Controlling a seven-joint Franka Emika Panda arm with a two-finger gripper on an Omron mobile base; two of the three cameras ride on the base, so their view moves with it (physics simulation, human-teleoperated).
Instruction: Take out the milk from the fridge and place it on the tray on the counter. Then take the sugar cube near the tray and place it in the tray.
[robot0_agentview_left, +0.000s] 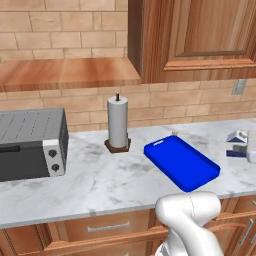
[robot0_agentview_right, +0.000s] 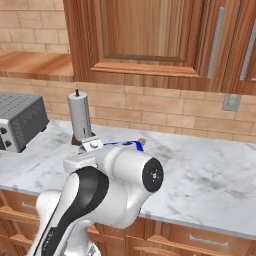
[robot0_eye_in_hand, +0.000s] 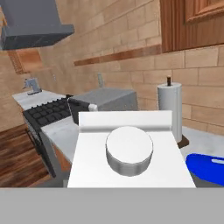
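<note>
The milk (robot0_agentview_left: 238, 142), a small white carton with blue-grey markings, hangs tilted at the right edge of the left base view, over the counter (robot0_agentview_left: 110, 175). My gripper (robot0_agentview_left: 249, 150) is shut on it there. In the hand view the milk's white top and round cap (robot0_eye_in_hand: 129, 151) sit right in front of the camera and hide the fingertips. The blue tray (robot0_agentview_left: 182, 162) lies on the counter left of the milk, its corner (robot0_eye_in_hand: 205, 168) also in the hand view. The tiny tan sugar cube (robot0_agentview_left: 174, 133) sits just behind the tray's far edge. The fridge is out of view.
A tall paper-towel roll (robot0_agentview_left: 118, 122) stands left of the tray, and a grey toaster oven (robot0_agentview_left: 30, 145) sits further left. A black stove (robot0_eye_in_hand: 43, 114) under a grey hood (robot0_eye_in_hand: 35, 22) lies beyond the toaster oven. Wooden wall cabinets (robot0_agentview_left: 200, 35) hang above the counter.
</note>
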